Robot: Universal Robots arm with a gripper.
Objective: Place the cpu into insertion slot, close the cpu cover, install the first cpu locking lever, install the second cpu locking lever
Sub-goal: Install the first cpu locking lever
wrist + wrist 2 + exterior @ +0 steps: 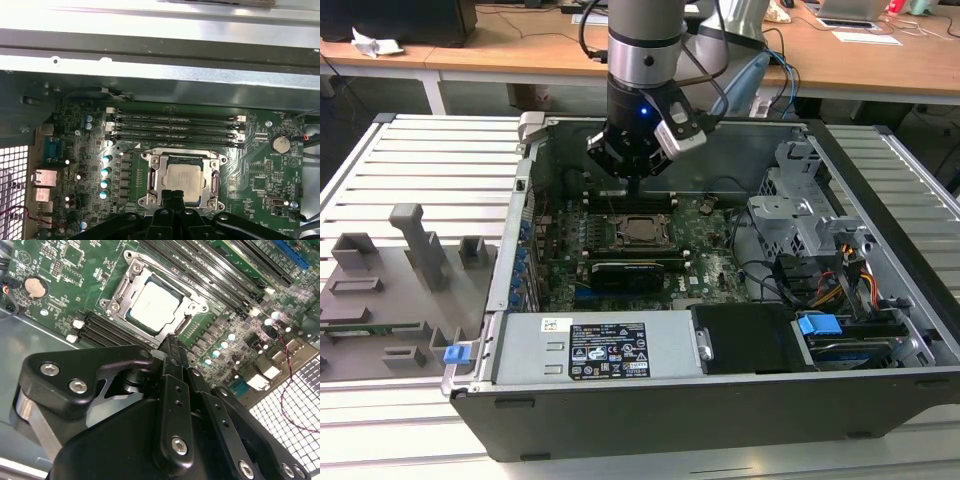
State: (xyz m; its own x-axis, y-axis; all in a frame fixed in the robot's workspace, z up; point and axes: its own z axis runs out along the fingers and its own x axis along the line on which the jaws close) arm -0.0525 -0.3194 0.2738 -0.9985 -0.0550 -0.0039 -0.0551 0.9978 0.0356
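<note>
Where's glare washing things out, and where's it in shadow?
Second wrist view: the cpu face is blown out white, while the black claw reads as one dark mass. First wrist view: the case wall is overexposed, and the cpu is evenly lit. Exterior view: the motherboard sits in the case's shadow, but the cpu is visible.

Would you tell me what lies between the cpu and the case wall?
Long black memory slots lie between cpu and wall in the first wrist view.

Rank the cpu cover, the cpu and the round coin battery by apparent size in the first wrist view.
1. cpu cover, which frames the chip
2. cpu
3. coin battery, clearly the smallest
</note>
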